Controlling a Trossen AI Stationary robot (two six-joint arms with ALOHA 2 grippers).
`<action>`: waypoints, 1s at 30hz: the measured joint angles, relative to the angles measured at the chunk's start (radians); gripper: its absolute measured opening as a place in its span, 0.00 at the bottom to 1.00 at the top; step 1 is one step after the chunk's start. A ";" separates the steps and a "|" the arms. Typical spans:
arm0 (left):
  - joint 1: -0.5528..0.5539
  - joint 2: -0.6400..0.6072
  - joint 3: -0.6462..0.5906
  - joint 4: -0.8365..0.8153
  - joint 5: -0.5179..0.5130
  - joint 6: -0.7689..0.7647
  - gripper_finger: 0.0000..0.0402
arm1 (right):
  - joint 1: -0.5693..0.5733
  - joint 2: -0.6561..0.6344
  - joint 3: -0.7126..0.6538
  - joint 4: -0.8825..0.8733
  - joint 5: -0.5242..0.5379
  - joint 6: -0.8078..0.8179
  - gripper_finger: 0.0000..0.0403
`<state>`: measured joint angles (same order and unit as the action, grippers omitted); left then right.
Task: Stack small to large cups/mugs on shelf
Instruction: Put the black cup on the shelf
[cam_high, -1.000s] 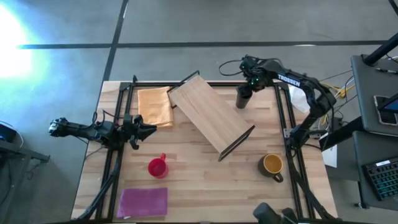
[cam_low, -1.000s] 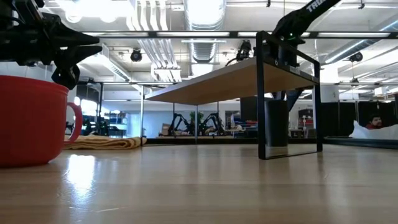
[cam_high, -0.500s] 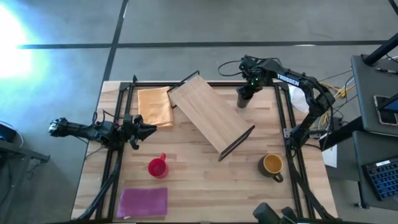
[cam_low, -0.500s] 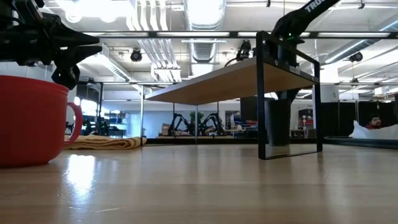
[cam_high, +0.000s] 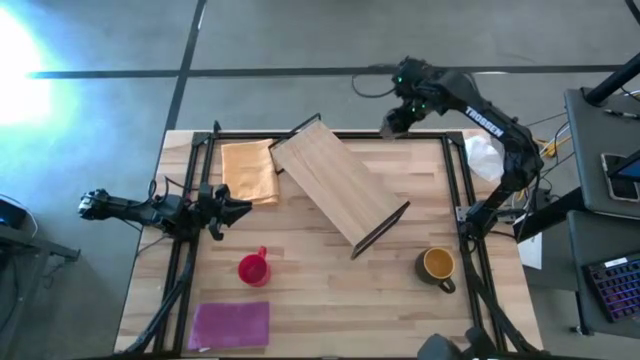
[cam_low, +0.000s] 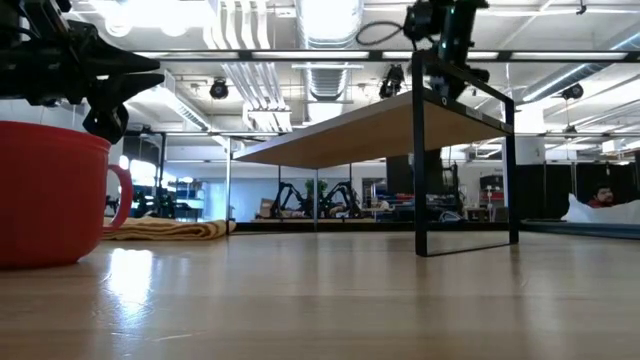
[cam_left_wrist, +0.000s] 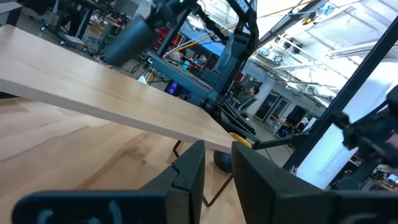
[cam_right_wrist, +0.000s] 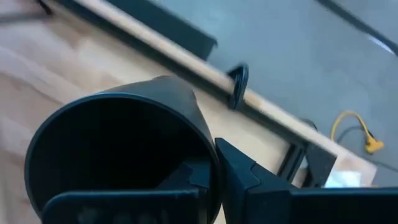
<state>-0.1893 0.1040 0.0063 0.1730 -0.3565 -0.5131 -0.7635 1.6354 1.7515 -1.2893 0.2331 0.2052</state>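
Black cup (cam_right_wrist: 118, 149) in right jaws

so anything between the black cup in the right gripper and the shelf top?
Nothing visible. The right gripper is shut on the black cup, lifted at the table's far edge. The shelf lies just beside it, its top board bare. The yellow mug and red mug sit off on the near side.

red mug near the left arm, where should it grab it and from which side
Grip the red mug by its rim wall opposite the handle, coming from straight above: it stands upright and open, handle pointing at the shelf. The left end effector hovers nearby.
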 joint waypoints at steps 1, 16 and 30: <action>0.000 0.000 0.000 0.001 -0.006 0.009 0.16 | 0.000 0.001 0.023 -0.008 -0.001 0.000 0.02; 0.000 0.063 0.000 -0.038 0.267 0.002 0.16 | 0.150 0.070 0.261 -0.140 -0.003 -0.054 0.02; 0.007 0.213 0.308 -0.480 0.215 0.136 0.16 | 0.255 0.329 0.573 -0.233 -0.050 -0.116 0.02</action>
<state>-0.1824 0.3166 0.3143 -0.3066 -0.1414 -0.3774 -0.5087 1.9644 2.3245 -1.5222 0.1833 0.0889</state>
